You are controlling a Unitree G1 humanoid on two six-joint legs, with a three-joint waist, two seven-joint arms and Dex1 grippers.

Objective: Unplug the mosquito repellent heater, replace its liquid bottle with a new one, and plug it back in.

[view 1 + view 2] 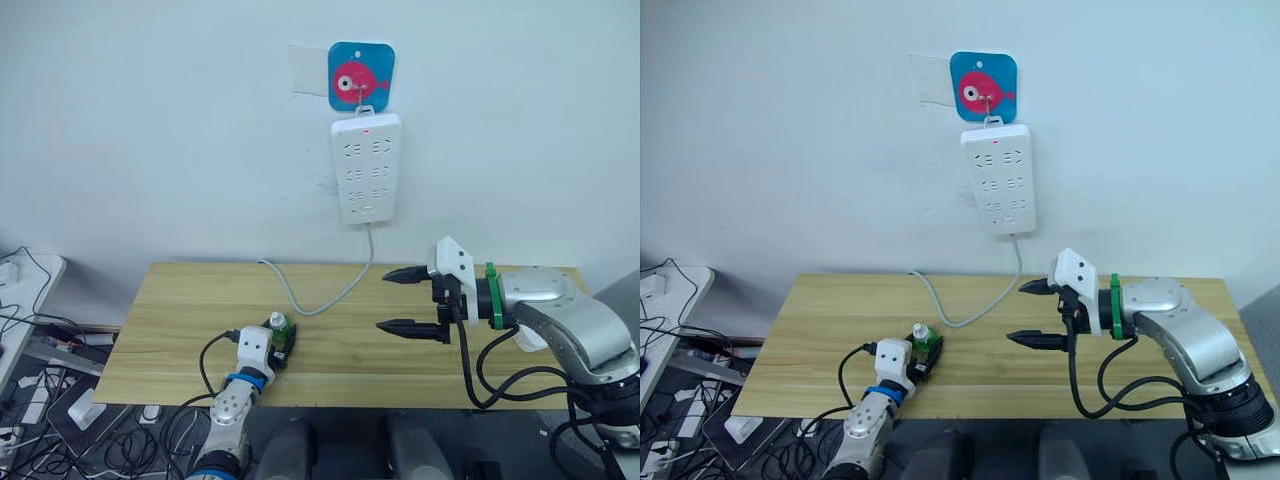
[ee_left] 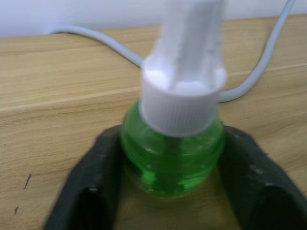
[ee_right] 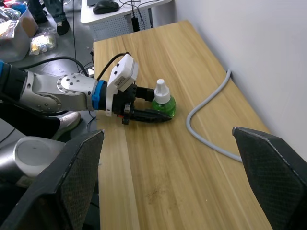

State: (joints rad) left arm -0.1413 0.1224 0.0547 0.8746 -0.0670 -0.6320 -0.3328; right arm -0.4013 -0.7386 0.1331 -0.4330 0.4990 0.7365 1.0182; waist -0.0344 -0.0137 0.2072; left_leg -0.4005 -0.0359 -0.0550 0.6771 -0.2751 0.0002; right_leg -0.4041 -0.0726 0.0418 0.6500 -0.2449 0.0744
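Note:
A liquid bottle (image 2: 172, 158) of clear green plastic with a white cap stands upright on the wooden table (image 1: 170, 330), near its front left. My left gripper (image 1: 283, 338) is closing on the bottle's body, one black finger (image 2: 91, 187) on each side. My right gripper (image 1: 382, 301) hovers open and empty above the right half of the table, its black fingers (image 3: 76, 182) pointing towards the bottle (image 3: 163, 100) from well apart. The mosquito repellent heater is mostly hidden by my right arm.
A long white power strip (image 1: 368, 168) hangs on the wall from a blue fish hook (image 1: 360, 77). Its grey cable (image 1: 320, 300) loops down onto the table behind the bottle. Cables and clutter lie on the floor at the left.

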